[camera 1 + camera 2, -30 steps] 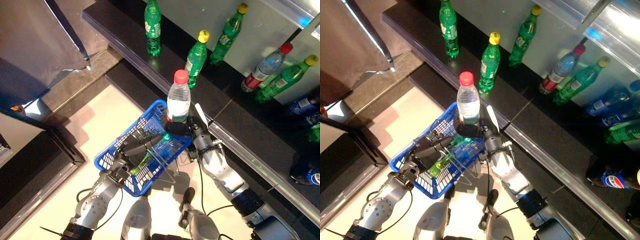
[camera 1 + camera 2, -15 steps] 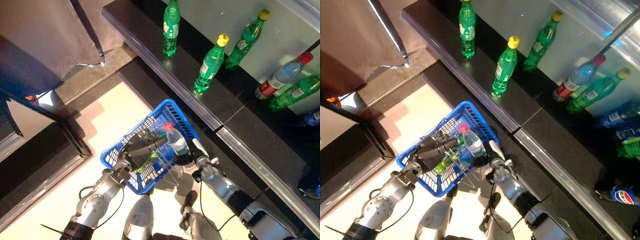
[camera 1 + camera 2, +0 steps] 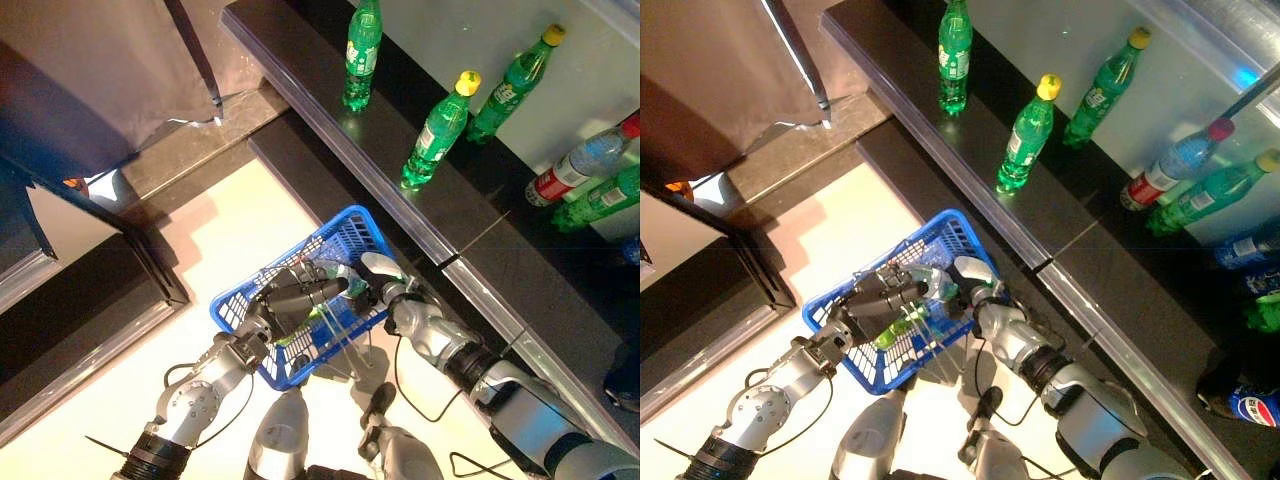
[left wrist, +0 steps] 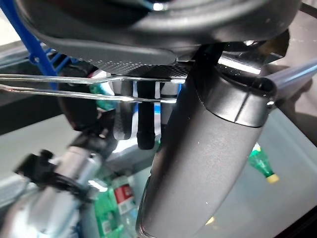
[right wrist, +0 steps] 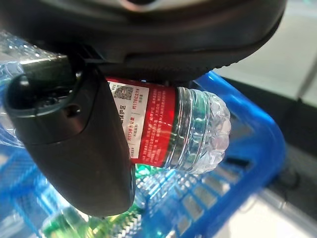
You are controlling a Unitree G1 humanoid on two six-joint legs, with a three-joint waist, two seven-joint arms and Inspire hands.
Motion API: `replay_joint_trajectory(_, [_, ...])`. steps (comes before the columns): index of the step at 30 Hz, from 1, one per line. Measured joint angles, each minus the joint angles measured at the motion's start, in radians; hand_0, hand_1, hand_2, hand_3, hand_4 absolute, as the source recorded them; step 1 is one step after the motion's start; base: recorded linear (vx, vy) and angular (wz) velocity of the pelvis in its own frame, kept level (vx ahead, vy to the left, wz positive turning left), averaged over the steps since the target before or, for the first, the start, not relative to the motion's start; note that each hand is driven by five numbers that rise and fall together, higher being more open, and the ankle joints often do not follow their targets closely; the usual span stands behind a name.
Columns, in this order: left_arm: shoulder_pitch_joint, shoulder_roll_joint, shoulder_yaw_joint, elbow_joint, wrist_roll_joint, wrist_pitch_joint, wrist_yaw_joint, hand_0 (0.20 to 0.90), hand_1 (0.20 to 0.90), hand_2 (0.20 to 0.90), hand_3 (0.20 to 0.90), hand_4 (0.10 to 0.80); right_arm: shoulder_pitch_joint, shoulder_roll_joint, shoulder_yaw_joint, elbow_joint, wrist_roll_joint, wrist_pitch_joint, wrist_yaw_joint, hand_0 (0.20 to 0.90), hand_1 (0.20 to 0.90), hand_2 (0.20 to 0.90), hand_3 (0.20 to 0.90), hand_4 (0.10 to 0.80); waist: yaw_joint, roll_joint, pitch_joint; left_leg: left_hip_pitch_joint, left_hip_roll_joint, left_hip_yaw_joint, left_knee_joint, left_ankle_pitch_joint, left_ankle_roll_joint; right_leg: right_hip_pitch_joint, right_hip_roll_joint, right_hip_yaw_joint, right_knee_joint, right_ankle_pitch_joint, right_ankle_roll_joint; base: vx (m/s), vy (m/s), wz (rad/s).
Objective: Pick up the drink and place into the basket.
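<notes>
In the left eye view, a cream floor (image 3: 215,250) meets a dark stepped ledge (image 3: 330,120) that runs diagonally across the scene, with a pale wall behind it and a dark panel (image 3: 90,70) standing at the upper left. On the ledge stand three green bottles, one with its cap out of view and two with yellow caps (image 3: 435,129) (image 3: 517,70), and farther along lean a clear bottle with a red cap (image 3: 582,165) and another green bottle (image 3: 608,196). Over the floor beside the ledge hangs a blue basket (image 3: 312,300); the left hand (image 3: 290,297) is curled round its wire handle, while the right hand (image 3: 378,285) reaches over the basket's rim nearest the ledge. The right eye view shows the same layout, with the drink (image 3: 931,285) lying low inside the basket against the right hand, and a green bottle (image 3: 898,327) lying on the basket's floor. The left wrist view shows the dark fingers (image 4: 143,121) hooked over the thin metal handle (image 4: 74,87), with blue mesh at the edge. The right wrist view shows the thumb (image 5: 79,144) and palm closed round the clear drink with its red label, lying on its side within the blue basket walls.
</notes>
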Motion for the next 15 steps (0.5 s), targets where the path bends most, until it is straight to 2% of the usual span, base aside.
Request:
replay_joint_trajectory(5, [-0.03, 0.022, -0.044, 0.0, 0.004, 0.006, 0.0, 0.3, 0.3, 0.3, 0.2, 0.1, -0.05, -0.013, 0.065, 0.0, -0.158, 0.02, 0.122, 0.3, 0.3, 0.3, 0.2, 0.1, 0.026, 0.0, 0.0, -0.001, -0.003, -0.002, 0.002, 0.0, 0.0, 0.0, -0.003, -0.001, 0.002, -0.001, 0.001, 0.0, 0.0, 0.0])
replay_joint_trajectory(11, [-0.054, 0.024, -0.076, 0.0, 0.01, 0.008, 0.0, 0.3, 0.3, 0.3, 0.2, 0.1, -0.116, -0.009, 0.117, 0.015, -0.256, 0.024, 0.225, 0.3, 0.3, 0.3, 0.2, 0.1, 0.039, 0.0, 0.0, -0.02, -0.004, -0.008, 0.011, 0.0, 0.0, -0.012, -0.003, -0.005, 0.004, -0.001, 0.001, 0.018, 0.008, 0.02])
replay_joint_trajectory(15, [-0.066, 0.024, -0.079, 0.0, 0.01, 0.025, 0.0, 0.3, 0.3, 0.3, 0.2, 0.1, -0.138, 0.012, 0.135, 0.071, -0.353, -0.031, 0.263, 0.3, 0.3, 0.3, 0.2, 0.1, 0.046, 0.0, 0.0, -0.022, -0.007, -0.013, 0.012, 0.0, 0.0, -0.012, -0.006, -0.007, 0.004, -0.002, 0.002, 0.009, 0.013, 0.02])
